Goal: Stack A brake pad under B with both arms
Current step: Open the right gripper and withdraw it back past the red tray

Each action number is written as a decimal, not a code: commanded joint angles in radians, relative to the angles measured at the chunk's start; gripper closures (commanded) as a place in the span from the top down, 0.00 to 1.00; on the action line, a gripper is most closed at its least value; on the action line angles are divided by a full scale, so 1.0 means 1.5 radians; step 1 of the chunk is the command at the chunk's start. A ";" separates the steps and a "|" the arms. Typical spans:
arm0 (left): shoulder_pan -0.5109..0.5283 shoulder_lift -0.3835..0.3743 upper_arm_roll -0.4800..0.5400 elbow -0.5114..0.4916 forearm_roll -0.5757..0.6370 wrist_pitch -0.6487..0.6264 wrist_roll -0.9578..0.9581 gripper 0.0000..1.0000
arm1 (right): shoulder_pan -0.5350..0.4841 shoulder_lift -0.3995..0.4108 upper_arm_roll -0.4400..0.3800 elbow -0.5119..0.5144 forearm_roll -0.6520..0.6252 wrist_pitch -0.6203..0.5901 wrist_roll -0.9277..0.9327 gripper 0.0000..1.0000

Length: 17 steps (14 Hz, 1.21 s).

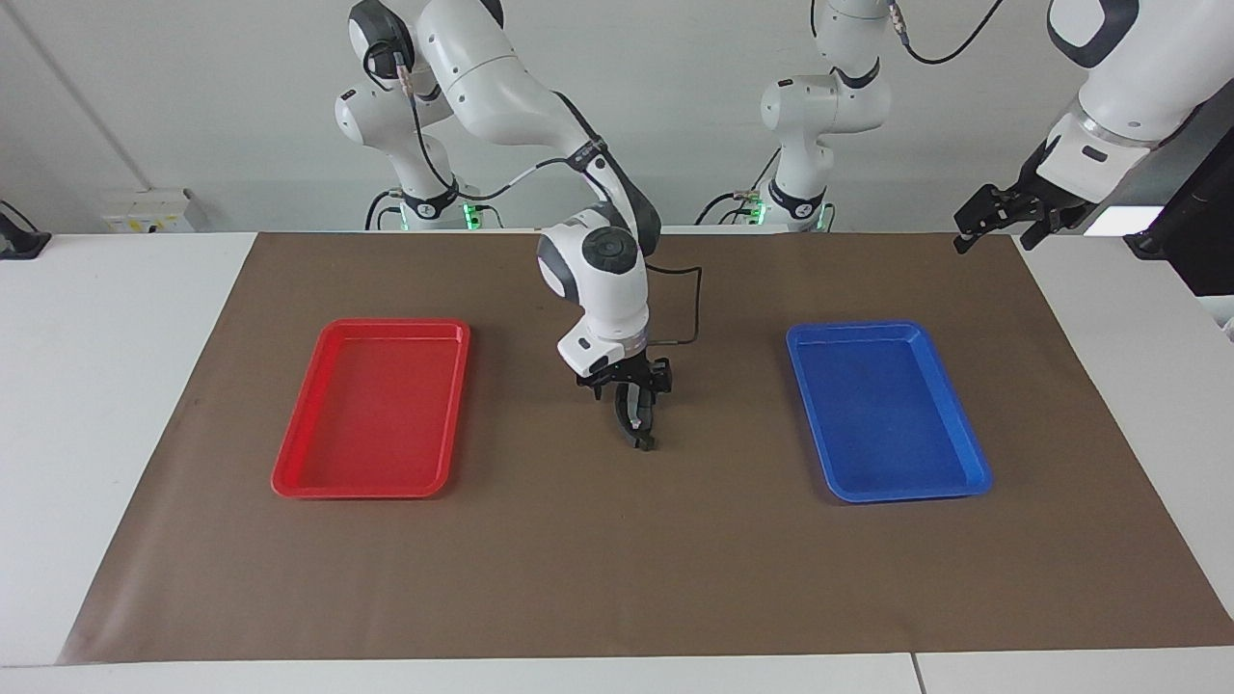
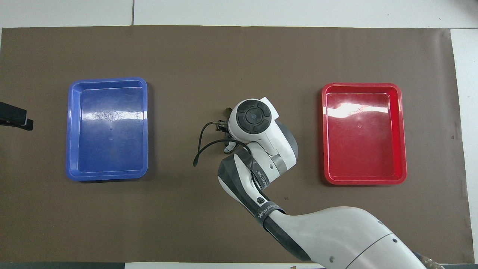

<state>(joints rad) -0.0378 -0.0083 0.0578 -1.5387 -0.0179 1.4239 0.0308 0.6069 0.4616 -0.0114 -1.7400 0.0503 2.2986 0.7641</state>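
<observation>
The black crescent-shaped B brake shoe (image 1: 640,436) lies on the brown mat midway between the two trays. Only its ends show in the overhead view, past the right arm's wrist. The A brake pad is hidden; I cannot tell whether it lies beneath the shoe. My right gripper (image 1: 633,407) points down over the shoe's nearer end, open, fingers on either side of it. My left gripper (image 1: 995,224) waits raised over the middle of the mat's edge at the left arm's end, open and empty; it also shows in the overhead view (image 2: 15,117).
A red tray (image 1: 453,339) lies toward the right arm's end and a blue tray (image 1: 802,339) toward the left arm's end; nothing is in either. A black cable (image 1: 692,308) loops from the right wrist above the mat.
</observation>
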 commanded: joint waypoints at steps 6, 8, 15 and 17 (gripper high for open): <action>0.006 -0.018 -0.005 -0.022 0.010 0.012 0.004 1.00 | -0.165 -0.183 0.003 -0.015 -0.043 -0.201 -0.117 1.00; 0.006 -0.018 -0.005 -0.022 0.010 0.012 0.004 1.00 | -0.213 -0.214 0.005 -0.015 -0.043 -0.245 -0.170 1.00; 0.006 -0.018 -0.005 -0.022 0.010 0.011 0.004 1.00 | -0.366 -0.308 0.005 -0.013 -0.035 -0.359 -0.324 1.00; 0.006 -0.018 -0.005 -0.022 0.010 0.012 0.004 1.00 | -0.394 -0.335 0.004 -0.001 -0.030 -0.401 -0.339 1.00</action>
<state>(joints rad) -0.0374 -0.0083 0.0578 -1.5388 -0.0179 1.4239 0.0308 0.0524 0.0081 -0.0214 -1.7350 -0.0034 1.7381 0.2811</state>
